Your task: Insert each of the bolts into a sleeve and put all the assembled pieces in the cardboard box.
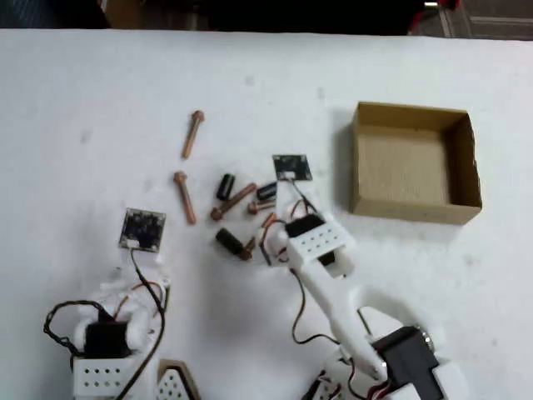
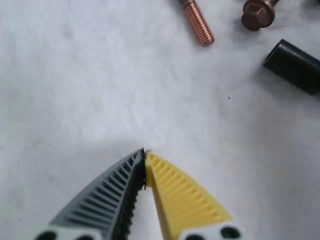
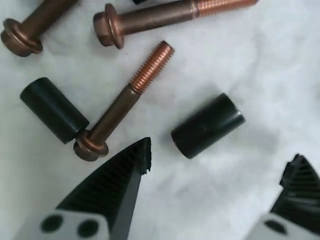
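Bolts (image 1: pixel 184 197) and black sleeves (image 1: pixel 225 186) lie mixed in a little pile on the white table (image 1: pixel 83 83). No bolt looks pushed into a sleeve yet, and the cardboard box (image 1: pixel 412 207) beside them has nothing inside, so all the work is left. The right gripper (image 3: pixel 222 160) hangs wide open over one sleeve (image 3: pixel 207 125). The left gripper (image 2: pixel 146 157) is pinched together, holding nothing, near the pile.

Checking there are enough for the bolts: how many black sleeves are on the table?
4 sleeves: one mid-cluster, one beside the right arm, one closest to the arm bases, one under the right gripper. That arm may hide others.
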